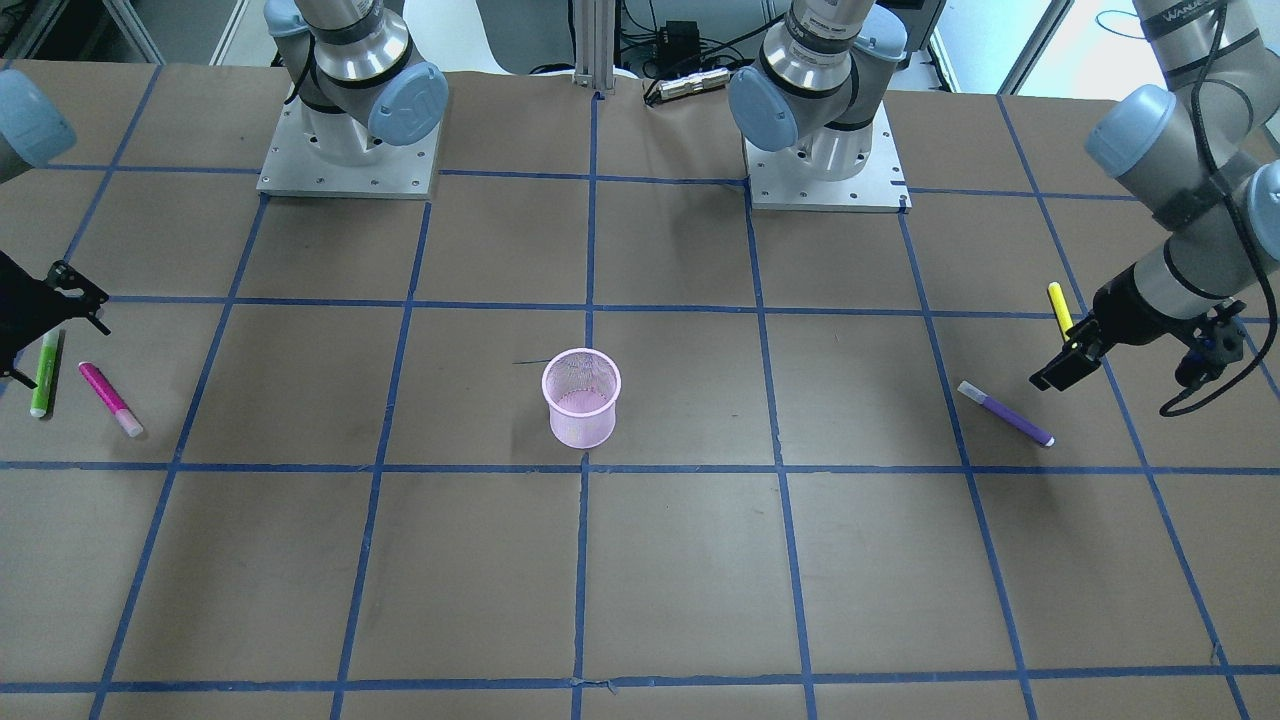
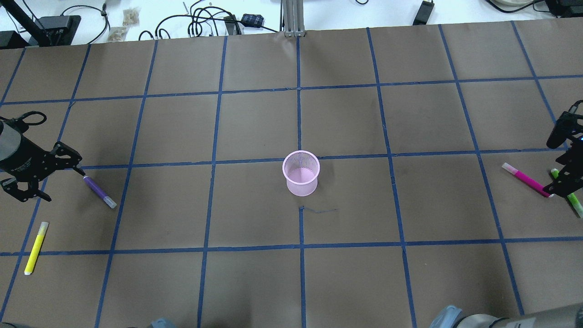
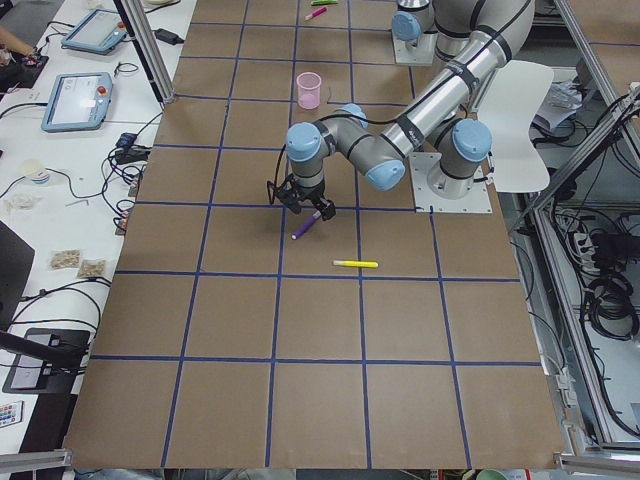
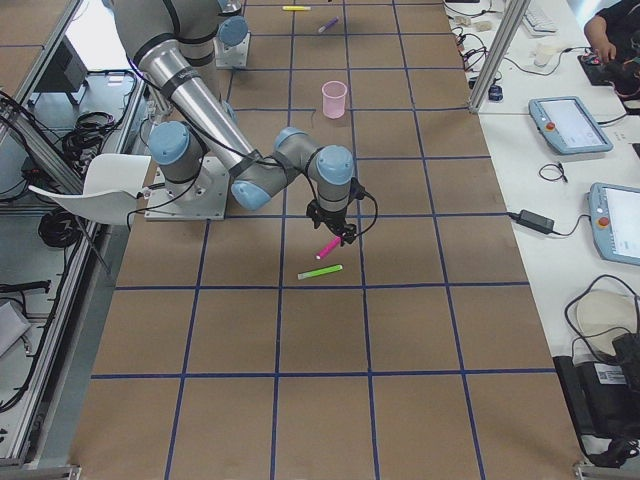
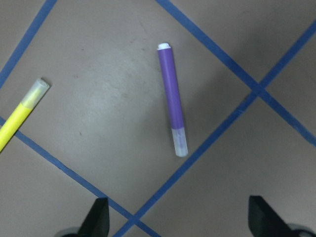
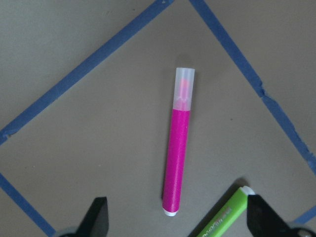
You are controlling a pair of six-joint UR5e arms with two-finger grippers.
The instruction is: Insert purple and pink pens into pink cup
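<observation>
We bring each arm over its own pen, since the two lie well apart at opposite ends of the table (image 2: 255,282) and the pink cup (image 2: 300,186) stands upright and empty at the middle. The left gripper (image 5: 180,223) hovers above the purple pen (image 5: 172,98), jaws spread wide with nothing between them. The right gripper (image 6: 178,221) hangs the same way over the pink pen (image 6: 177,153), also wide open and empty.

Both pens lie flat on the table. In each wrist view the pen's long axis runs nearly straight up the picture, across the line between the fingertips, so we judge the jaws are lined up to close on the barrel.

The purple pen's clear cap points toward its gripper. The pink pen's clear cap points away.

A yellow pen (image 5: 19,118) lies near the purple one, and a green pen (image 6: 222,217) sits just beside the pink pen's butt end, so we need to close only on the barrel we want.
</observation>
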